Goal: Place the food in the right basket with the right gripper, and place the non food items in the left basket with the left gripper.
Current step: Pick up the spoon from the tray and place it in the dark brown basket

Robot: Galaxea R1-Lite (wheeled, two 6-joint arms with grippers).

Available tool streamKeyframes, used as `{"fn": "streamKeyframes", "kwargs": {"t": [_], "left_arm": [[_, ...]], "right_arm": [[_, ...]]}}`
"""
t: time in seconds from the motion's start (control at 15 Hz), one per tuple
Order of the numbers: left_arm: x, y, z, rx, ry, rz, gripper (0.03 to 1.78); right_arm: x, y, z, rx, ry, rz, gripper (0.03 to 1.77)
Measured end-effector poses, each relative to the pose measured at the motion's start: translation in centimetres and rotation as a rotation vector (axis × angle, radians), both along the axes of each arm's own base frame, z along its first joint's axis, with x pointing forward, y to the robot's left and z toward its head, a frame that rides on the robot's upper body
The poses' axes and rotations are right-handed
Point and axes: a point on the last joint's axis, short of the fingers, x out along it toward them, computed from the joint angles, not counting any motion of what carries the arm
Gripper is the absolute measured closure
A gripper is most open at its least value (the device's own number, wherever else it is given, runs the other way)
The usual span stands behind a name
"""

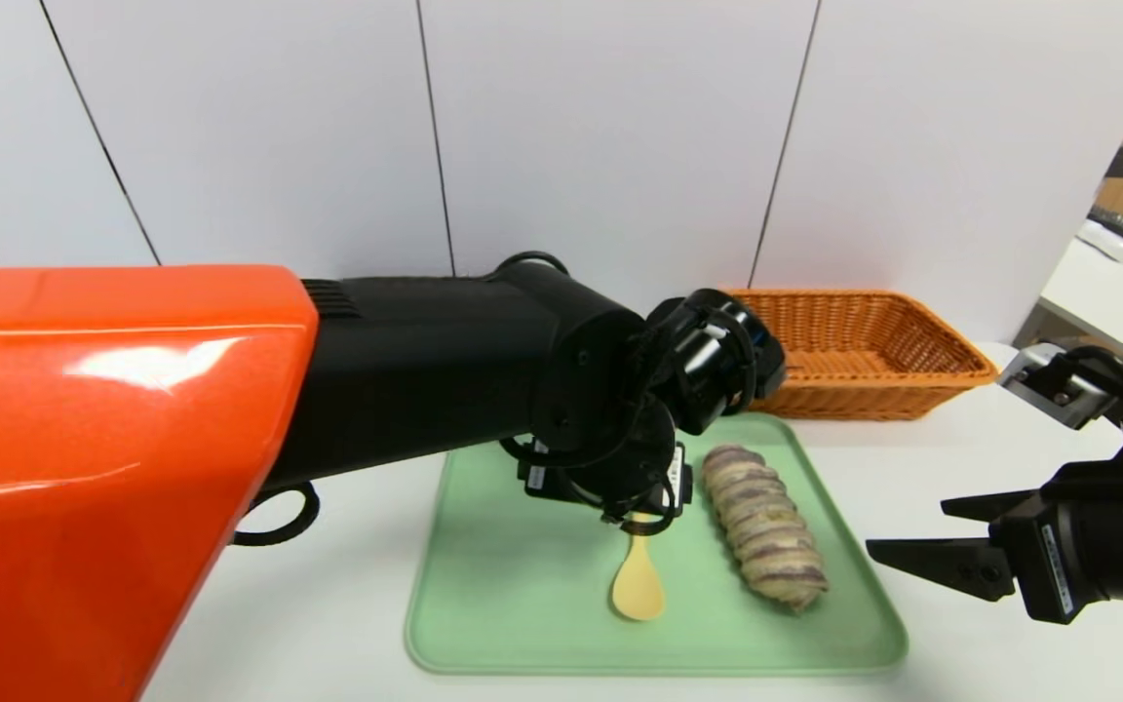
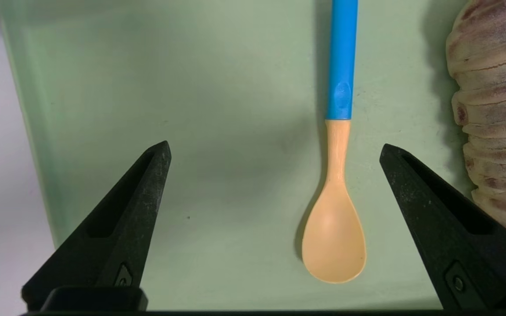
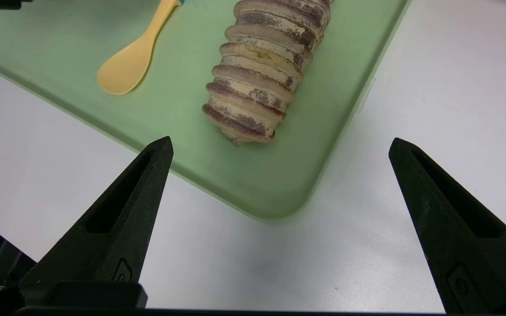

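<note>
Our left gripper (image 2: 275, 149) hangs over the green tray (image 1: 484, 624), jaws spread wide and grasping nothing. The yellow spoon (image 2: 336, 193) lies flat between its fingers, bowl toward six o'clock in the head view. At three o'clock of the spoon rests the bread loaf (image 1: 764, 526). The orange basket (image 1: 859, 356) stands at twelve o'clock beyond the tray. Our right gripper (image 1: 908, 531) waits released at the tray's four o'clock over the white table (image 1: 961, 448).
</note>
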Motion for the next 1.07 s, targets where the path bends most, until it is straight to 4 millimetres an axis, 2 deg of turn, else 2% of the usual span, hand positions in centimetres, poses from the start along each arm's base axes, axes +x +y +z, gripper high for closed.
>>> {"fn": "streamKeyframes", "kwargs": {"t": [0.6, 0.8, 1.07], "left_arm": [[1.1, -2.4, -3.4, 0.028, 0.013, -0.097, 0.12], [1.8, -2.4, -4.4, 0.042, 0.023, -0.08, 0.12], [2.5, -2.1, -4.6, 0.041, 0.026, -0.058, 0.12]], "right_arm": [[-0.2, -0.4, -0.1, 0.001, 0.002, -0.021, 0.1], [-0.3, -0.6, -0.5, -0.001, 0.012, -0.027, 0.1], [-0.3, -0.7, -0.5, 0.0, 0.013, -0.029, 0.1]]}}
